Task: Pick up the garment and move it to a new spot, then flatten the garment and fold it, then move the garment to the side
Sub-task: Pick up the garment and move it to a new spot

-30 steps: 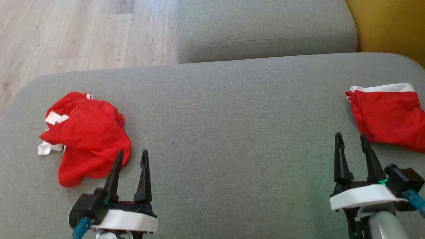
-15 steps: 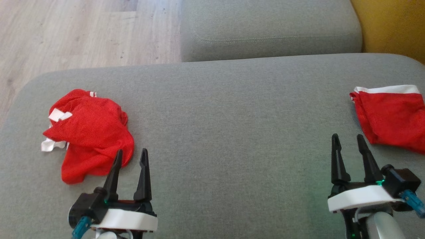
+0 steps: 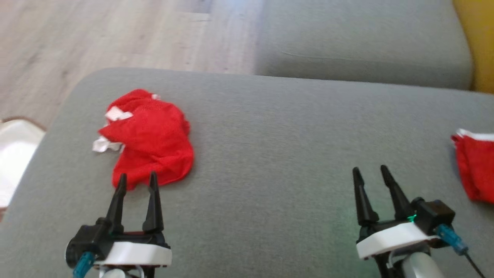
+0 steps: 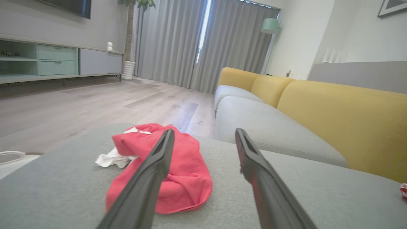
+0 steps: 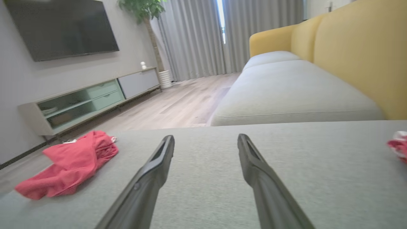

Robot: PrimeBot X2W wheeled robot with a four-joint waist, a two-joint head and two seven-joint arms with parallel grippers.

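Living room with a pale wood floor (image 3: pixel 115 34). The work surface is a big grey cushion (image 3: pixel 270 127) in front of a grey and yellow sofa (image 4: pixel 318 105). At the far left edge of the head view there's a white thing (image 3: pixel 15 154), cut off, no idea what it is.

The garment (image 3: pixel 150 139) lies just past the tips of the left gripper (image 3: pixel 137 175), slightly to its left. It's a crumpled red heap with white trim sticking out on its left side.

That gripper is spread wide and empty. Its left finger overlaps the near hem, and I can't tell if it touches.

The right gripper (image 3: pixel 369 168) is also wide and empty, with bare cushion ahead of it. Off to its right is a second red piece (image 3: pixel 474 170) with a white edge. The frame cuts it off, so its shape is unclear. The head view is a bit smeared, so there's no fabric detail.
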